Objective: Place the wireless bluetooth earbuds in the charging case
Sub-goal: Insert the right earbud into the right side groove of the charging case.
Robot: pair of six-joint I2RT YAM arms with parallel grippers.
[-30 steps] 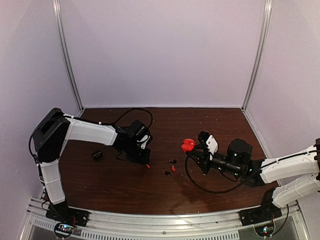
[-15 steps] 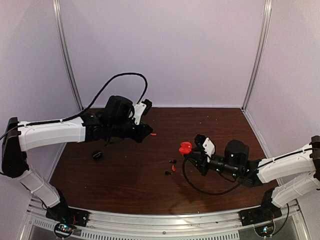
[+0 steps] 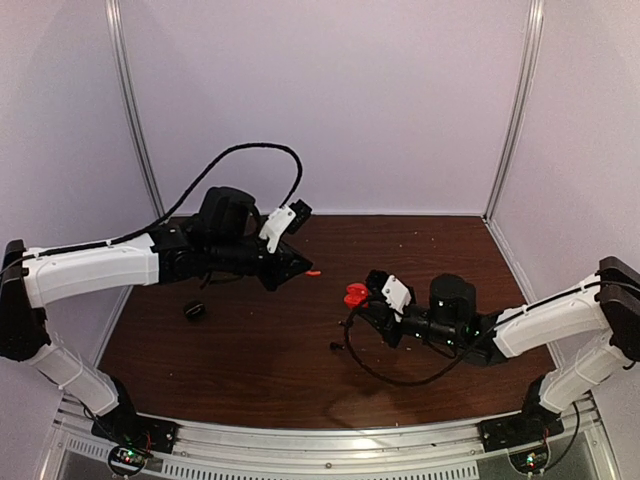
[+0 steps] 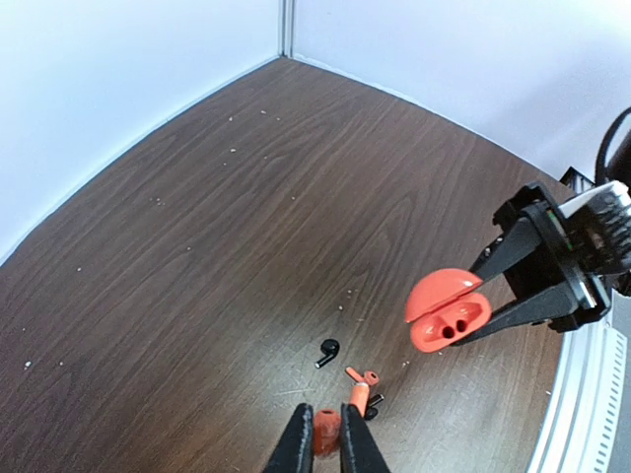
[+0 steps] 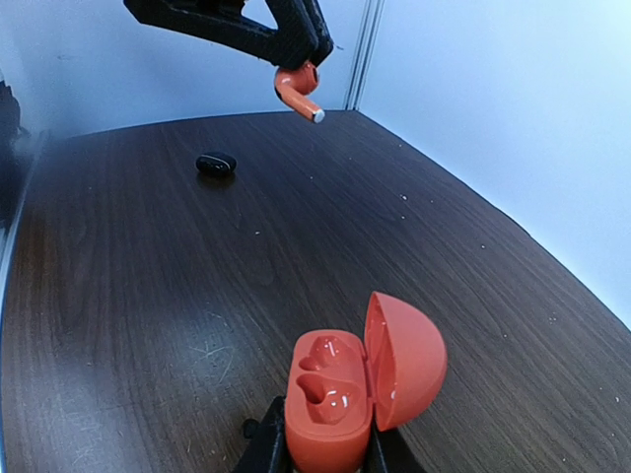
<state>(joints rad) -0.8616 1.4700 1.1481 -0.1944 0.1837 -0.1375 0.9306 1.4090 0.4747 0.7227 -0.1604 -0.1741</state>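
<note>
Now that your left arm (image 3: 100, 268) has lifted off the counter (image 3: 250, 360), its jaws pinch a red earbud (image 3: 313, 270) in mid-air, forearm stretched level toward the right. Your right arm (image 3: 540, 318) has swung inward, jaws clamped on the open red case (image 3: 354, 294), sockets exposed, so insertion looks next.

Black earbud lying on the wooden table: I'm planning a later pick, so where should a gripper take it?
Come straight down from above and pinch the small black plastic earbud across its rounded head; it lies flat on the dark wooden table, stem sideways.
</note>
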